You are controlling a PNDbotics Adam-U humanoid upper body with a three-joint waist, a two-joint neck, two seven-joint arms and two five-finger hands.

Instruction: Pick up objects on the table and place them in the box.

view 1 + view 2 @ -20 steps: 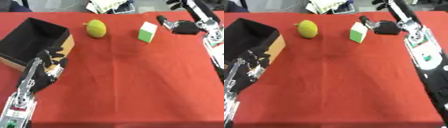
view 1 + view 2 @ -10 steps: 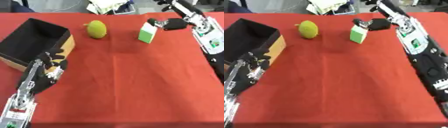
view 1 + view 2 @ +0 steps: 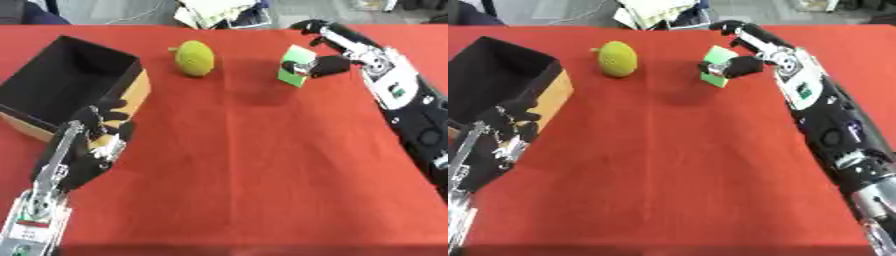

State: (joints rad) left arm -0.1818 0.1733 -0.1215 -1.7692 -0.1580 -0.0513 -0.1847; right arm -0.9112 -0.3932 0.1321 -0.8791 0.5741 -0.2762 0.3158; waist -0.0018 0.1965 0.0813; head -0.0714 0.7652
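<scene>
Reaching hand: right hand, fingers and thumb open at green block
Block position: far side of red table, a little right of centre
Left hand: fingers relaxed, beside black box
Yellow-green fruit: between box and block

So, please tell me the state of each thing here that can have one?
box: open on top, nothing visible inside.
green block: tilted, right hand's thumb and fingers open at it.
yellow-green fruit: lying free on the red cloth, untouched.
right hand: open at the green block.
left hand: open, idle beside the box.
</scene>
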